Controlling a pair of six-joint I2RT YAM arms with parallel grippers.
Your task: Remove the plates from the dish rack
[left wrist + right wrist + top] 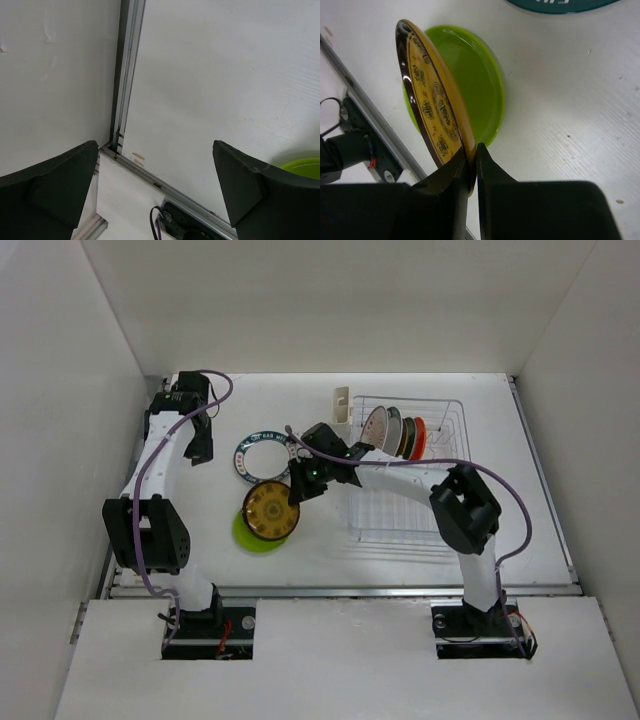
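My right gripper (pixel 297 496) is shut on the rim of the amber patterned plate (pixel 271 510) and holds it just above the lime green plate (pixel 246 534) on the table. The right wrist view shows the amber plate (pixel 432 107) edge-on between the jaws, over the green plate (pixel 475 90). The white plate with the dark teal rim (pixel 262 457) lies flat on the table behind them. The dish rack (pixel 408 465) holds five upright plates (pixel 395 431) at its far end. My left gripper (pixel 197 445) is open and empty near the far left wall.
A small cream cup holder (pixel 341 403) sits at the rack's far left corner. White walls enclose the table on three sides. The left wrist view shows the table's metal edge rail (pixel 165 187) and a sliver of the green plate (pixel 302 166).
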